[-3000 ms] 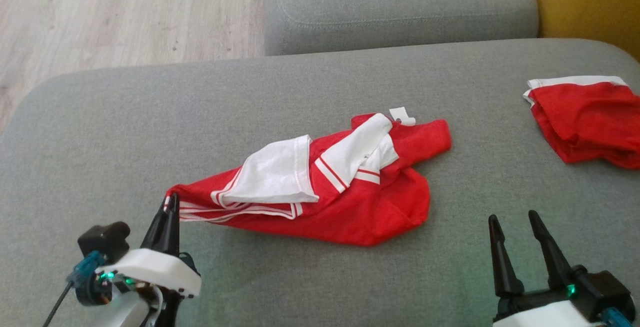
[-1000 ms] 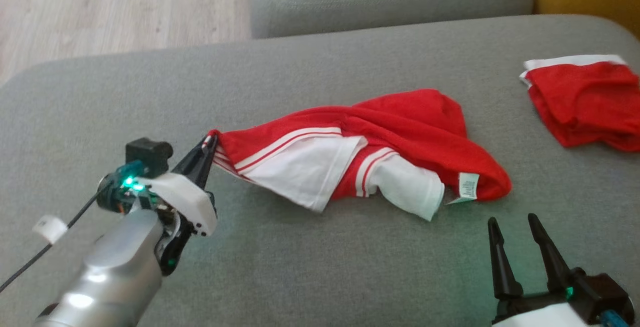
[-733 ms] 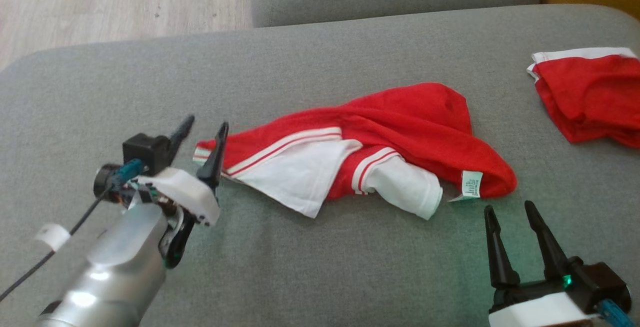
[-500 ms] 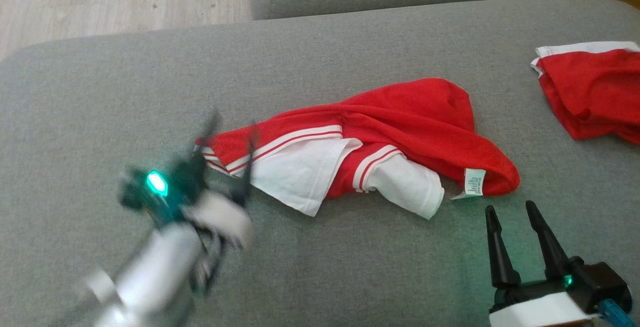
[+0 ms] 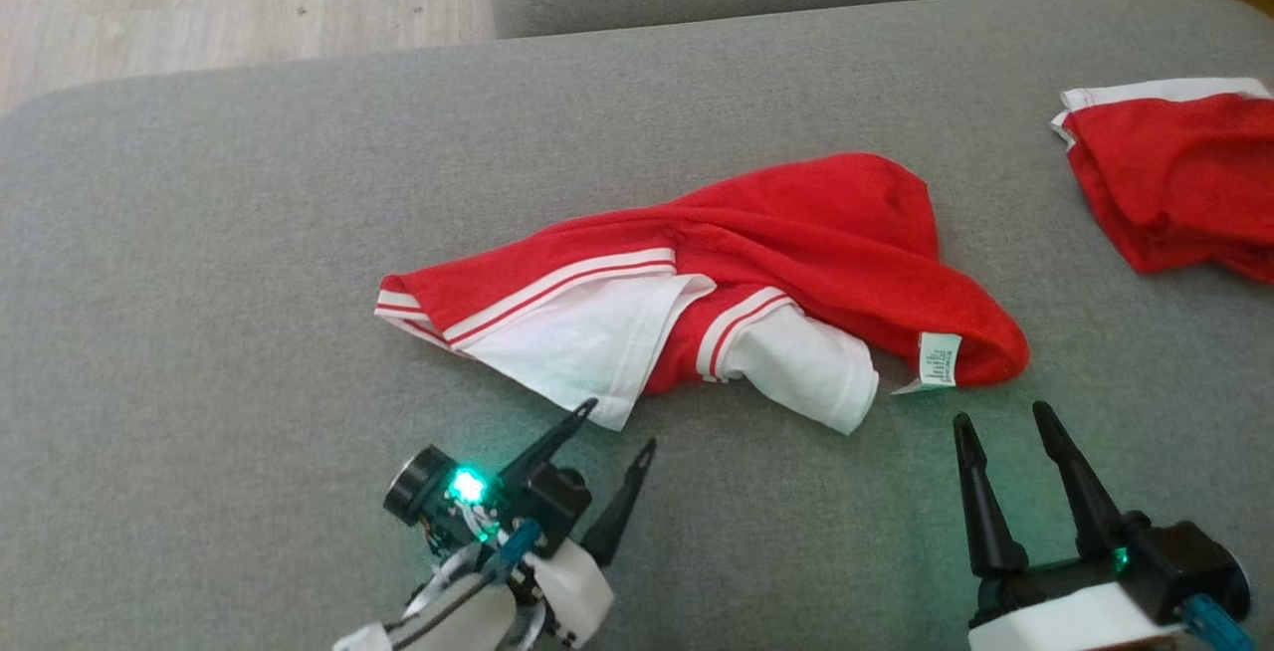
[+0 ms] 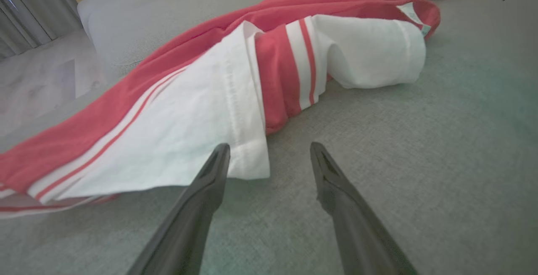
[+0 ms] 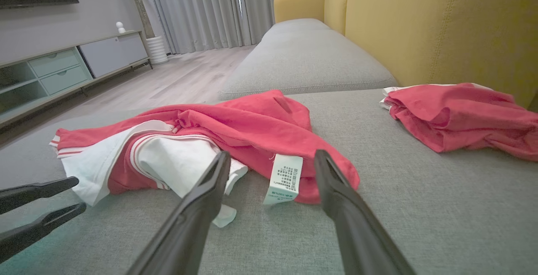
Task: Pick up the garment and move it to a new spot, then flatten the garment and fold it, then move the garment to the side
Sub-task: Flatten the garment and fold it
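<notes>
My left gripper (image 5: 621, 423) hangs low over the grey sofa (image 5: 199, 233), its two fingers spread apart and holding nothing. Just ahead of its fingertips lies a white corner of the garment (image 5: 796, 233), a red shirt with white stripes, crumpled on the cushion. I cannot tell whether one fingertip touches the cloth. My right gripper (image 5: 1001, 413) is also spread wide and empty. It points at the garment's near red edge, where a white label (image 5: 938, 359) lies just beyond its tips. Farther ahead and to that gripper's right, well apart, lies a second red cloth (image 5: 1174, 173).
</notes>
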Tool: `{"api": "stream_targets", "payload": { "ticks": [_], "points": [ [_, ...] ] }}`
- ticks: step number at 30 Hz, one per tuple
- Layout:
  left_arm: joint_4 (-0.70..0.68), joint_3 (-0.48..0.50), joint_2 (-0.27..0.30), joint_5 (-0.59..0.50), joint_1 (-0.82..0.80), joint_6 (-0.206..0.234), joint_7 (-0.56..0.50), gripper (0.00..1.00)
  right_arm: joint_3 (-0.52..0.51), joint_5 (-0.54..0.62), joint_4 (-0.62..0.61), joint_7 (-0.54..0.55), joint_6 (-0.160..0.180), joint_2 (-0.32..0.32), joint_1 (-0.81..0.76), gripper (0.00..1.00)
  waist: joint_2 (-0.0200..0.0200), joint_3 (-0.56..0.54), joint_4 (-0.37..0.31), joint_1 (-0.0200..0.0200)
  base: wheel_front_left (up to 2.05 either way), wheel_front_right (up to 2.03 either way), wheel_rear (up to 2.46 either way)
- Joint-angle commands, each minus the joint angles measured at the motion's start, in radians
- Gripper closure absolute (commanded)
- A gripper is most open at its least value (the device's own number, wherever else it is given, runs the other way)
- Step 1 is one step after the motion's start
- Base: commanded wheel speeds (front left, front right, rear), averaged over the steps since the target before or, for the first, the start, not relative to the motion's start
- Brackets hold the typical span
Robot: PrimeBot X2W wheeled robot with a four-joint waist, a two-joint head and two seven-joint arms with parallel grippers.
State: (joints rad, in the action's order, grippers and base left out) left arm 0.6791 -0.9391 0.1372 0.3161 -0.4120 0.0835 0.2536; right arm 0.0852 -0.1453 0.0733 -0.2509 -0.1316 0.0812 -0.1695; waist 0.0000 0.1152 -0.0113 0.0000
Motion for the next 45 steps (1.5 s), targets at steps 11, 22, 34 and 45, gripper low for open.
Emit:
{"api": "stream_targets", "payload": {
  "ticks": [11, 22, 34, 45],
  "points": [
    [0.246, 0.039, -0.068, 0.047, -0.113, -0.028, 0.006, 0.00, 0.037, -0.005, -0.027, -0.011, 0.001, 0.035, 0.042, 0.00, 0.0000, 0.012, -0.033, 0.0000, 0.00, 0.00, 0.00],
    [0.215, 0.087, -0.084, 0.100, -0.120, -0.050, 0.008, 0.00, 0.030, -0.005, -0.024, -0.011, 0.001, 0.036, 0.049, 0.00, 0.0000, 0.020, -0.044, 0.0000, 0.00, 0.00, 0.00],
    [0.162, 0.135, -0.068, 0.126, -0.049, -0.063, 0.008, 0.07, 0.027, -0.005, -0.021, -0.011, 0.001, 0.021, 0.042, 0.00, 0.0000, 0.001, -0.056, 0.0000, 0.00, 0.00, 0.00],
    [0.152, 0.150, -0.063, 0.127, -0.033, -0.063, 0.008, 1.00, 0.025, -0.004, -0.018, -0.011, 0.001, 0.021, 0.043, 0.00, 0.0000, -0.006, -0.066, 0.0000, 0.00, 0.00, 0.00]
  ]
}}
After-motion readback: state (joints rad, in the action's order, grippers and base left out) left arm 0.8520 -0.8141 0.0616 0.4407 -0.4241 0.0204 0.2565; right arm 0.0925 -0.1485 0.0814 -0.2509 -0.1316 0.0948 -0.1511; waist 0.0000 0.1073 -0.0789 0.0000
